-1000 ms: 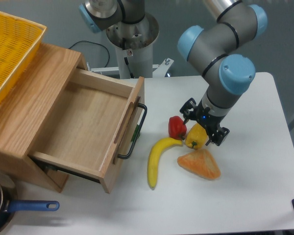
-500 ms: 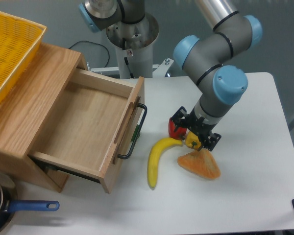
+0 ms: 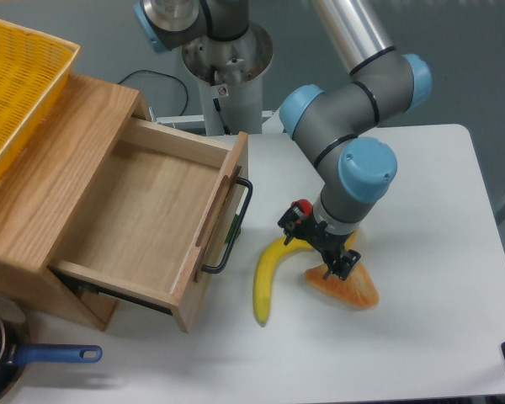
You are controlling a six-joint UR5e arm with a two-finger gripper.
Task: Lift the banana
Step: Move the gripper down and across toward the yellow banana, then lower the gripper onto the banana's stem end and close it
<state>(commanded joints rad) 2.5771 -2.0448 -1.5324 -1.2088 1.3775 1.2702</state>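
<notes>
The long yellow banana (image 3: 264, 280) lies on the white table (image 3: 438, 337), its stem end toward the gripper. My gripper (image 3: 313, 249) hangs low over the banana's upper end, above the cluster of toy foods, its fingers spread and nothing held between them. An orange triangular wedge (image 3: 349, 287) lies just right of the banana, partly under the gripper. Only slivers of the red pepper (image 3: 302, 207) and the yellow bell pepper (image 3: 350, 239) show behind the wrist.
A wooden drawer unit (image 3: 143, 219) stands at the left with its drawer pulled open, its black handle (image 3: 232, 231) close to the banana. A yellow basket (image 3: 17, 84) sits on top. A pan with a blue handle (image 3: 50, 355) is at the front left.
My gripper has moved left and down, from over the yellow bell pepper to over the banana's upper end. The peppers are now mostly hidden behind the arm. The banana has not moved.
</notes>
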